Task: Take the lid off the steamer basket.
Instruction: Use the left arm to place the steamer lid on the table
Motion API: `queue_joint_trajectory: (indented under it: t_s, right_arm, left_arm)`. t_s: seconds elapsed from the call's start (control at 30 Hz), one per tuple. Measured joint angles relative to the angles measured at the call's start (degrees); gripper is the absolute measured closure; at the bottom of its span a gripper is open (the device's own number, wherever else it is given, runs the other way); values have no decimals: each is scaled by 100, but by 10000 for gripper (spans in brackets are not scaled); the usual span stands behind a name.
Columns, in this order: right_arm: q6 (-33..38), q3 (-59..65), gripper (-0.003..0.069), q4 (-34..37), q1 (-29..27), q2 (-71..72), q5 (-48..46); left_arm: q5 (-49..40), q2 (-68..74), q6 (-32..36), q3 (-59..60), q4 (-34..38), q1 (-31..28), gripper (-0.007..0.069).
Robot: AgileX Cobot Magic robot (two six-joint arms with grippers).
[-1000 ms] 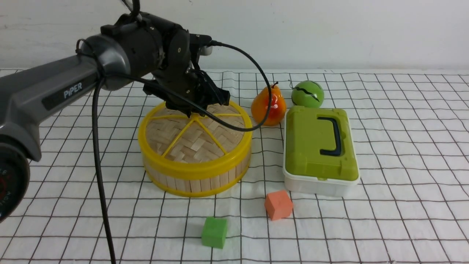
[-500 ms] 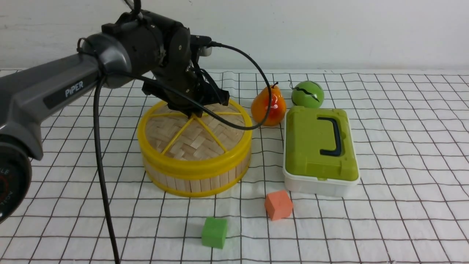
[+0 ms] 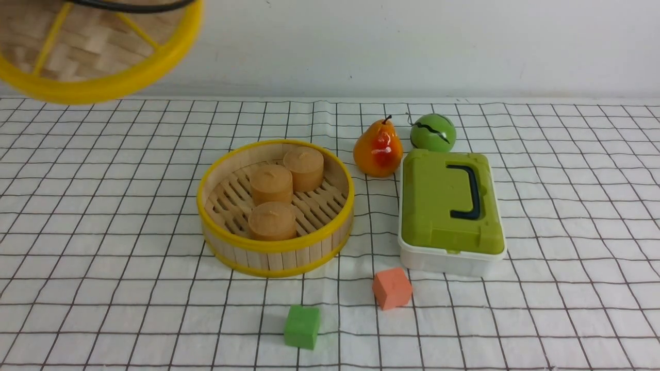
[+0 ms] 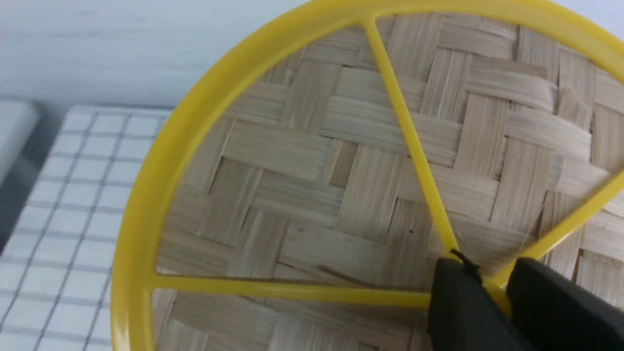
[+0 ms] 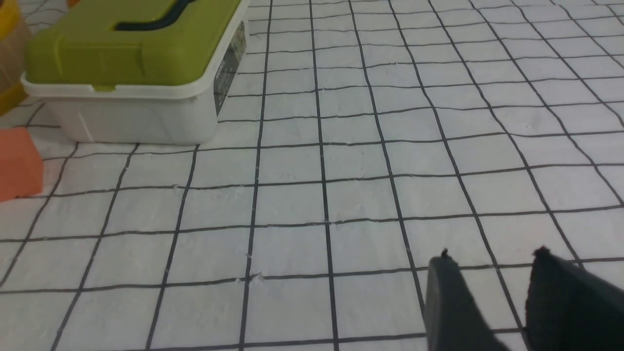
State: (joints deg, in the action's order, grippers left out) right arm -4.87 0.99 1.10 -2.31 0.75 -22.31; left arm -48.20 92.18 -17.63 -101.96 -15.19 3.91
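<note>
The lid (image 3: 93,46), woven bamboo with a yellow rim and spokes, hangs high at the front view's top left, off the steamer basket, partly cut off by the frame edge. In the left wrist view the lid (image 4: 341,161) fills the picture. My left gripper (image 4: 492,280) is shut on the yellow hub where its spokes meet. The steamer basket (image 3: 276,246) stands open on the checked cloth at the middle, with three tan cylinders (image 3: 271,184) on its slatted floor. My right gripper (image 5: 492,256) is open and empty, low over bare cloth to the right of the white box.
A white box with a green lid (image 3: 451,206) stands right of the basket. A pear (image 3: 378,149) and a green ball (image 3: 433,132) stand behind it. An orange cube (image 3: 392,287) and a green cube (image 3: 302,325) lie in front of the basket.
My left gripper has lifted the lid off the basket and carried it up and to the left. The arm has left the middle of the front view, and the basket's contents now show.
</note>
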Motion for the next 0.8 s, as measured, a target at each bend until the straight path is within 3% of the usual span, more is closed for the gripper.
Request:
queue_joint_trajectory:
  t_s: [0.2, 0.57, 0.7, 0.77, 0.8]
  right_arm:
    - [0, 0, 419, 0, 0, 0, 0]
    - [0, 0, 419, 0, 0, 0, 0]
    - [0, 0, 419, 0, 0, 0, 0]
    - [0, 0, 419, 0, 0, 0, 0]
    - [0, 0, 419, 0, 0, 0, 0]
  left_arm:
    - [524, 671, -86, 1227, 821, -704, 521]
    - [741, 2144, -92, 1346, 809, -727, 514]
    - [811, 2159, -92, 1346, 995, -727, 448]
    - [798, 2080, -92, 1346, 1033, -727, 361]
    - [793, 2070, -92, 1346, 1033, -727, 356]
